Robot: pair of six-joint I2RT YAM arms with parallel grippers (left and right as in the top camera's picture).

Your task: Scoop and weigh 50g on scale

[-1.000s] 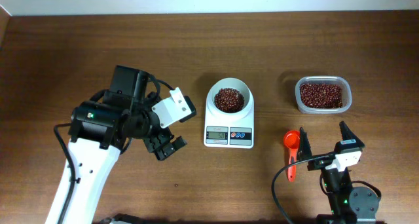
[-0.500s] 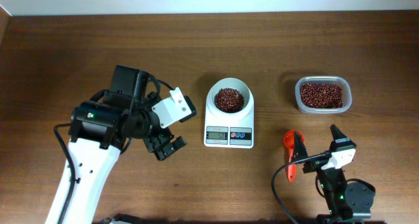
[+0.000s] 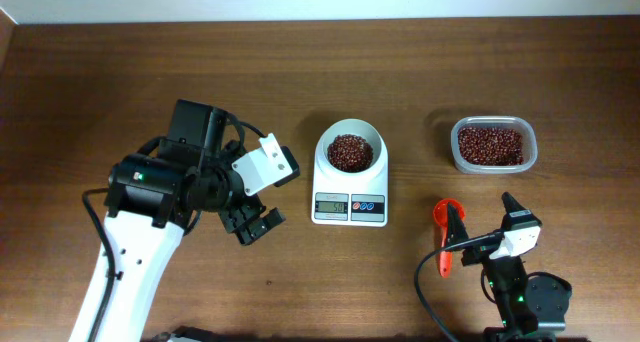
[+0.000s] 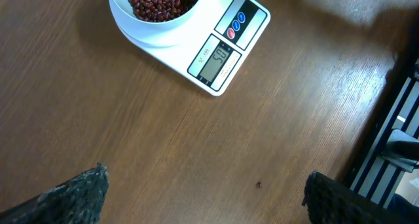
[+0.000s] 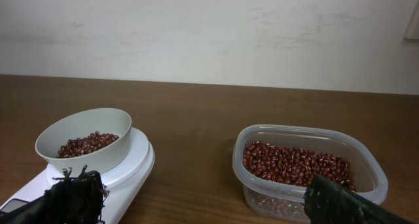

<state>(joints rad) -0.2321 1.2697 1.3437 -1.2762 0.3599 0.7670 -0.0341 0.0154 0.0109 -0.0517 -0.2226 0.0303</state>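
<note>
Brown table (image 3: 400, 72) is carrying the scale (image 3: 350, 197) with beans (image 3: 350, 152) mid-surface; left gripper (image 3: 257, 225) and right gripper (image 3: 485, 220) are gaping, empty.

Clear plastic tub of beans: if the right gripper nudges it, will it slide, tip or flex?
Likely slides rather than tips: the plastic tub is low, wide and flat on the smooth table. Its thin clear walls probably flex if squeezed. Its beans may shift.
</note>
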